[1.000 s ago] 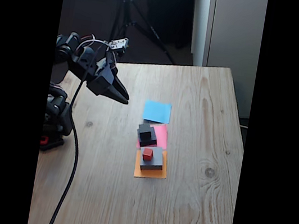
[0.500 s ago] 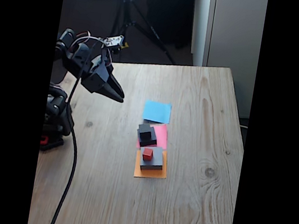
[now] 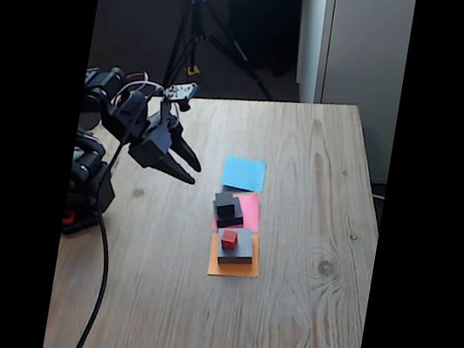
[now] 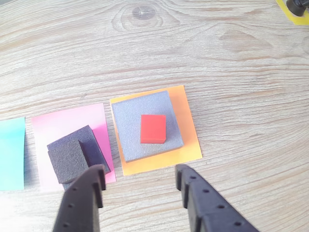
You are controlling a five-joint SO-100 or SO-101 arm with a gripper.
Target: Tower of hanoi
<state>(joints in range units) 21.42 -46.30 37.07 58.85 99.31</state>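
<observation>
On the orange paper (image 4: pixel 189 140) lies the largest grey block (image 4: pixel 128 121) (image 3: pixel 240 250) with the tiny red cube (image 4: pixel 153 128) (image 3: pixel 229 239) on top. The pink paper (image 4: pixel 67 123) carries two dark blocks stacked, the smaller one (image 4: pixel 66 160) (image 3: pixel 227 201) sitting on the bigger one (image 4: pixel 96 147) (image 3: pixel 232 220). My gripper (image 4: pixel 140 176) (image 3: pixel 195 175) hangs open above the table, left of the blocks in the fixed view and touching none of them. In the wrist view its fingertips (image 4: pixel 96 176) frame the near edge of the orange paper.
A blue paper square (image 3: pixel 243 173) (image 4: pixel 10 154) lies bare beyond the pink one. The arm's base (image 3: pixel 86 191) and a black cable (image 3: pixel 99 285) are at the table's left edge in the fixed view. A tripod (image 3: pixel 195 18) stands behind the table.
The gripper pulled back slightly, then dipped down and toward the blocks, and its fingers have opened. The blocks have not moved.
</observation>
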